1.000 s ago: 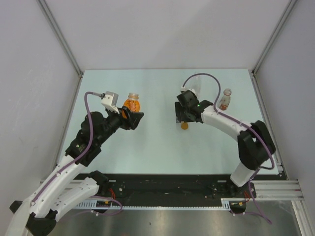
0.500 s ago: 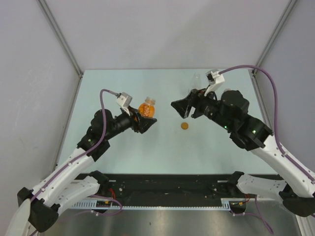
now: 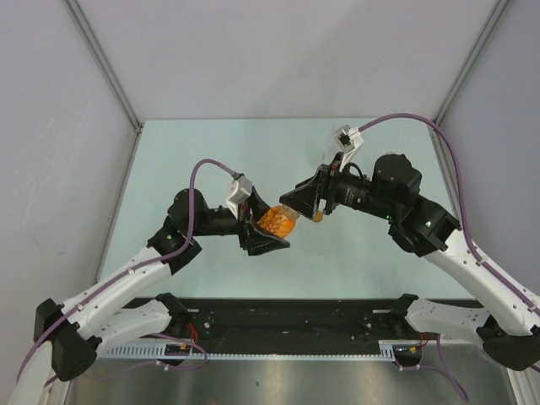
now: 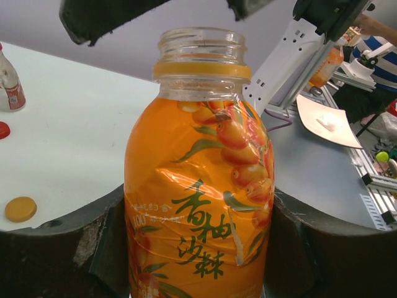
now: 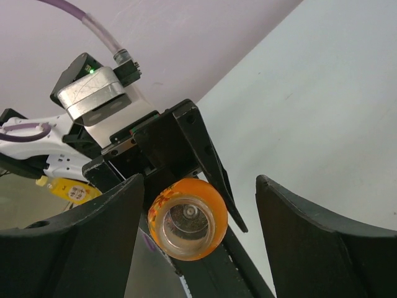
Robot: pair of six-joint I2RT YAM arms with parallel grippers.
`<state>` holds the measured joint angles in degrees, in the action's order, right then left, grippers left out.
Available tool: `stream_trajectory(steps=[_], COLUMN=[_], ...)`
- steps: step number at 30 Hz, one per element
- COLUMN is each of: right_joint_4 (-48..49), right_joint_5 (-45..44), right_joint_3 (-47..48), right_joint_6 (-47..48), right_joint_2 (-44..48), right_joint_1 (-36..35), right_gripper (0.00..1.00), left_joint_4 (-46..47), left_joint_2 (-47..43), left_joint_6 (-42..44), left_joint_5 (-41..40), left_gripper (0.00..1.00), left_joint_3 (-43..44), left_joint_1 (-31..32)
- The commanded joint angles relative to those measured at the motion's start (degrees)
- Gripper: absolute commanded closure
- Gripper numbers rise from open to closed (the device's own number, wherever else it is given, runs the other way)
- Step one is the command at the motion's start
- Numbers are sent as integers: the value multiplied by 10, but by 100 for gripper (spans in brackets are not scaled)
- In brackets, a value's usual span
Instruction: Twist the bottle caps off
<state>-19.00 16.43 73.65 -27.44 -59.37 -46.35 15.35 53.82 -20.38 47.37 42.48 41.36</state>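
My left gripper is shut on the squat orange bottle and holds it above the table, tilted toward the right arm. In the left wrist view the bottle fills the middle between the fingers; its mouth is open, with an orange neck ring. My right gripper is open, and its jaws stand on either side of the bottle's mouth without touching it. The orange cap and a red cap lie on the table. A small clear bottle stands beyond them. The white cap is out of view; the third bottle shows faintly behind the right gripper.
The orange cap also shows just under the right gripper. Grey walls and metal posts close in the pale table. A black rail runs along the near edge by the arm bases.
My left arm has carried the orange bottle right and nearer, tilting it toward the right arm. My right gripper has swung left and now faces the bottle's mouth.
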Motion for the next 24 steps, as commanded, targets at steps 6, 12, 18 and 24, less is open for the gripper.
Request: stream_trajectory(steps=[6, 12, 18, 24], right_joint_4=[-6, -16, -33, -39], right_joint_5=[15, -5, -15, -20], right_joint_3=[4, 4, 4, 3], right_joint_6=[3, 8, 12, 16], right_joint_2=[1, -1, -5, -2], right_joint_1=[-23, -48, -55, -57], right_gripper=[23, 26, 40, 72], left_joint_4=[24, 12, 5, -1], left_joint_2=[-1, -11, -17, -18], left_joint_6=[33, 50, 54, 54], left_joint_5=[-3, -24, -39, -46], left_gripper=[91, 92, 92, 83], left_joint_3=[33, 32, 32, 33], left_joint_1=[6, 6, 6, 6])
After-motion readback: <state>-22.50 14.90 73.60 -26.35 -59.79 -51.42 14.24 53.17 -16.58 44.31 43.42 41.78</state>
